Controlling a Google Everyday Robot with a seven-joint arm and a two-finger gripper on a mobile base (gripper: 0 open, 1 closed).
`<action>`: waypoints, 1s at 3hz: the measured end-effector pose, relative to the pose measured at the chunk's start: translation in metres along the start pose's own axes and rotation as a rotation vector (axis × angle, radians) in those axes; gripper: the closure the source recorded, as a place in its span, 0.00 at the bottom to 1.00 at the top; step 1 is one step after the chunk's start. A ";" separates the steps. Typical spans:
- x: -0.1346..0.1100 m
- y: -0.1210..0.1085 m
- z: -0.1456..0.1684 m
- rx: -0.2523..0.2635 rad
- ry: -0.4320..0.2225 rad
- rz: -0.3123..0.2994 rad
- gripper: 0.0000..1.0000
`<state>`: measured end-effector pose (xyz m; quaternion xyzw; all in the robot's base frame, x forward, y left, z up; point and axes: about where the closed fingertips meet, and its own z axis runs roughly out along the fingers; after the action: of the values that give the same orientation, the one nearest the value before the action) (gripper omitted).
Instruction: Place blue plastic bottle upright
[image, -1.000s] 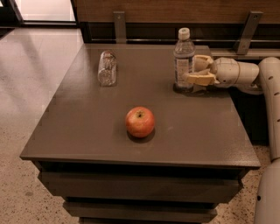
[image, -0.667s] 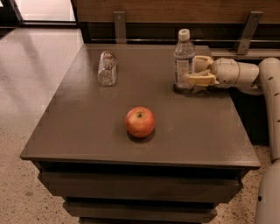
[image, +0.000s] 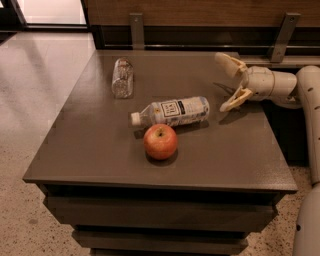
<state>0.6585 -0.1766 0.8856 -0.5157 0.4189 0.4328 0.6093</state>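
The blue plastic bottle (image: 172, 112) lies on its side in the middle of the dark table (image: 90, 145). It is clear, with a white and pale-blue label, and its white cap points left. My gripper (image: 221, 82) is to the right of the bottle's base, above the table's right side. It is open wide and empty, with its fingers apart from the bottle.
A red apple (image: 160, 141) sits just in front of the bottle, almost touching it. A label-less crinkled clear bottle (image: 122, 77) lies at the back left. Two metal brackets (image: 136, 30) stand on the wall behind. The table's right edge is under my arm (image: 305, 85).
Earlier the bottle stood upright at the back right with my gripper around it. Now it lies on its side by the apple and my gripper is open and apart from it.
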 end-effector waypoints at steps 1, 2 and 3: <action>-0.001 0.000 0.000 -0.001 0.003 -0.003 0.00; -0.005 -0.001 0.001 -0.004 0.026 -0.013 0.00; -0.010 -0.002 0.004 -0.010 0.102 -0.018 0.00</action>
<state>0.6584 -0.1741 0.8962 -0.5438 0.4426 0.4026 0.5884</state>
